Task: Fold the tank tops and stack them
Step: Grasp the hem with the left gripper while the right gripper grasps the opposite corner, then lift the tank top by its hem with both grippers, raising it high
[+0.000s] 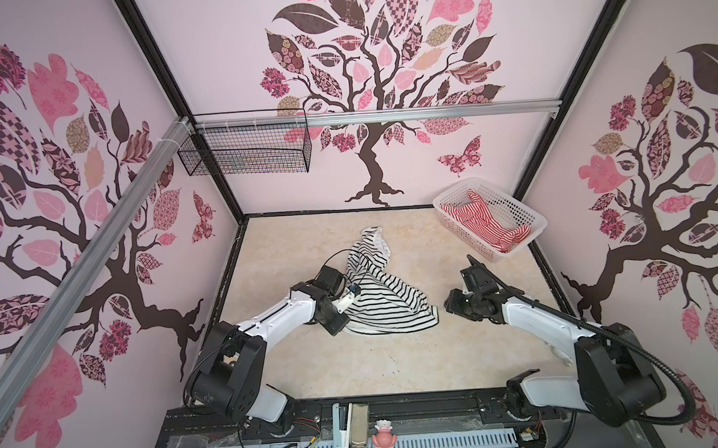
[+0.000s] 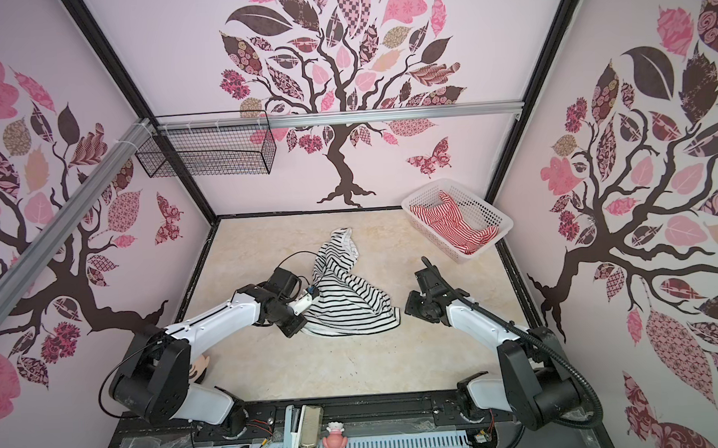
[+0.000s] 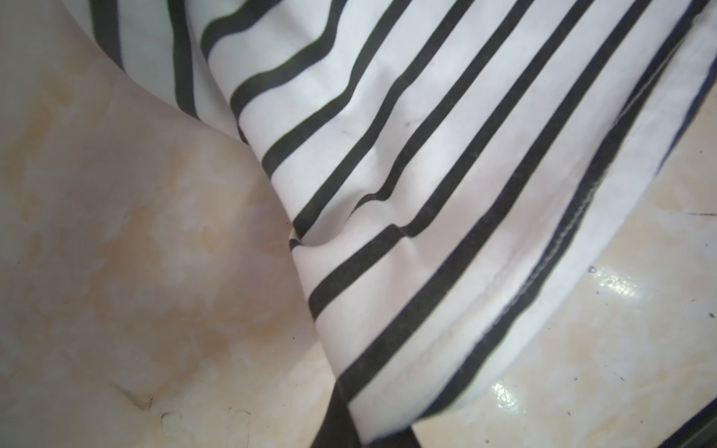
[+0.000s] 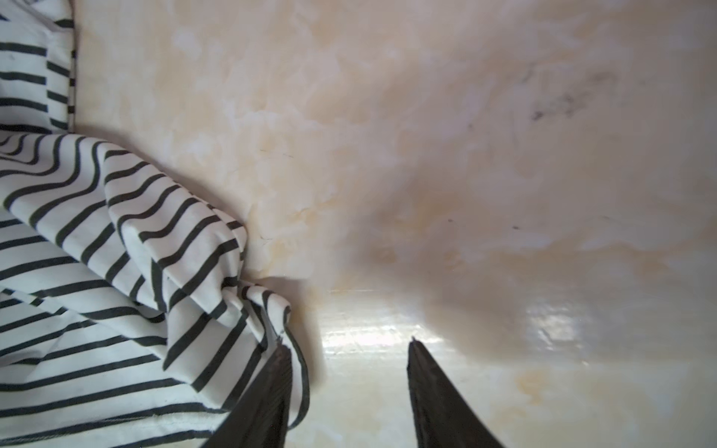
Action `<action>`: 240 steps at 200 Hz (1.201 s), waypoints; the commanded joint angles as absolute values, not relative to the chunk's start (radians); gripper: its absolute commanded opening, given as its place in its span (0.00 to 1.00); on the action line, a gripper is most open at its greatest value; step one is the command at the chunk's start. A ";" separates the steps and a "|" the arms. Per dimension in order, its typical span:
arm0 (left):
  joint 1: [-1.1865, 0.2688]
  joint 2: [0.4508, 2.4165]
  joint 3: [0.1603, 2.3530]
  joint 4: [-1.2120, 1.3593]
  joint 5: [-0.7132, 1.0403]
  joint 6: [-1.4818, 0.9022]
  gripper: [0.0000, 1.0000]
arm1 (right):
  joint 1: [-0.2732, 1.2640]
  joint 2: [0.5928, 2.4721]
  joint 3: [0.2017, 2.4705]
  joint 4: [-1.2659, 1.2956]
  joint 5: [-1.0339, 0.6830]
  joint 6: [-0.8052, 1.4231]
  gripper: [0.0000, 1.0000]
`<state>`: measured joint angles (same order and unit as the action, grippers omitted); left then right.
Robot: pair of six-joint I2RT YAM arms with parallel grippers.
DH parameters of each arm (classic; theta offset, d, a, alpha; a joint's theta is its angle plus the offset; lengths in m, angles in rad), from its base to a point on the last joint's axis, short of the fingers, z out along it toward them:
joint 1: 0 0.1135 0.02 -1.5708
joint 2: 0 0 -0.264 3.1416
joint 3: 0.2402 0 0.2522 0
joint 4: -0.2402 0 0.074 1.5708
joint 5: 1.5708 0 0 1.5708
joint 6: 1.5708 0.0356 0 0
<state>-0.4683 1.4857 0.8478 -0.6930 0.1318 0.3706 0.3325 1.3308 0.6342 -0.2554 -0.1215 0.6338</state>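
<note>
Left gripper [image 1: 345, 319]: clenched on the near-left hem of the black-and-white tank top [image 1: 377, 291]; in the wrist view the cloth runs straight down to the jaws
Right gripper [image 4: 345, 345]: jaws apart, nothing between them; one finger touches the top's corner, the other stands over bare table [image 1: 396, 356]
Black-and-white tank top: mid-table, crumpled and twisted, far end bunched
Red-and-white tank top [image 1: 480, 224]: heaped in the basket [image 1: 515, 214] at the far right corner, well apart from both arms
Stage, as judged: spreading the first top; no fold made
Risk, missed grasp: the corner lies beside the right jaws, not between them; closing here may catch nothing
Risk, one-sided pull: with the left pinch alone, the cloth would drag as a rope
Risk, doubled layers: the left pinch may hold two plies, keeping the twist
</note>
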 commanded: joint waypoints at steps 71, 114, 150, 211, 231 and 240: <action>-0.454 1.516 0.799 -0.644 0.103 0.361 0.00 | 0.336 1.523 0.655 -0.102 -0.343 0.655 0.42; -0.433 1.517 0.810 -0.639 0.088 0.346 0.00 | 0.366 1.563 0.681 -0.109 -0.351 0.638 0.36; -0.433 1.514 0.817 -0.638 0.081 0.343 0.00 | 0.399 1.561 0.702 -0.166 -0.331 0.595 0.35; -0.431 1.528 0.821 -0.624 0.064 0.338 0.00 | 0.412 1.525 0.683 -0.209 -0.292 0.558 0.30; -0.430 1.533 0.828 -0.620 0.059 0.333 0.00 | 0.412 1.544 0.689 -0.195 -0.278 0.563 0.16; -0.430 1.532 0.833 -0.621 0.056 0.332 0.00 | 0.411 1.547 0.693 -0.182 -0.279 0.560 0.10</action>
